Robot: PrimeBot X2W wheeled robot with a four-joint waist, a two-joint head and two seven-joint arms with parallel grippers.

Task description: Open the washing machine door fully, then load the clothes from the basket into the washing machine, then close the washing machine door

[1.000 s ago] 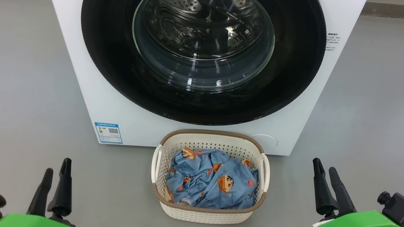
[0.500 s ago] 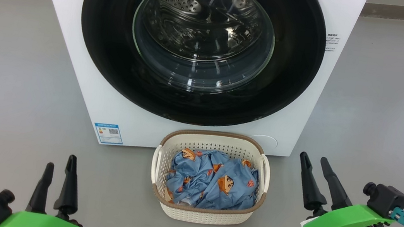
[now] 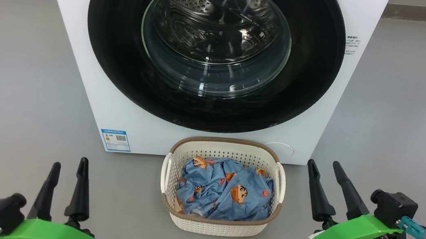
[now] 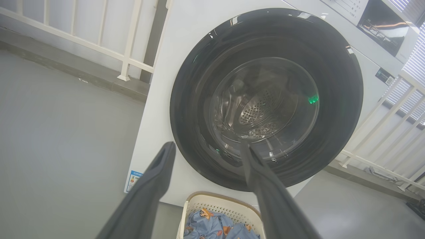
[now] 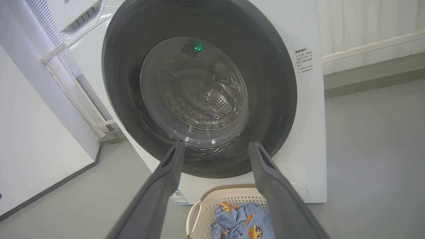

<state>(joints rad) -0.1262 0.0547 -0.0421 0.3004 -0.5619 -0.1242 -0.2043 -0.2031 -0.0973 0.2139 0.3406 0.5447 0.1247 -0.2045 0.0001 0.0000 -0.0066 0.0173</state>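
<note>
The white washing machine (image 3: pixel 84 36) stands ahead with its round black door (image 3: pixel 113 65) shut against the front, the steel drum visible through the glass. On the floor right in front sits the cream basket (image 3: pixel 219 225) holding the blue clothes (image 3: pixel 223 195). My left gripper (image 3: pixel 69 163) hovers open at the lower left, well left of the basket. My right gripper (image 3: pixel 324 165) hovers open to the basket's right. Both wrist views look up at the door (image 4: pixel 332 132) (image 5: pixel 272 99) past spread fingers (image 4: pixel 159 172) (image 5: pixel 265 172), with the basket (image 4: pixel 229 205) (image 5: pixel 212 199) below.
Grey floor (image 3: pixel 8 80) spreads on both sides of the machine. A white railing (image 4: pixel 126 56) runs behind it on the left and another railing (image 4: pixel 375 156) on the right. A white wall panel (image 5: pixel 30 132) stands to the machine's left.
Both grippers have crept inward and forward: the left one up and right, the right one left toward the basket. Both stay open.
</note>
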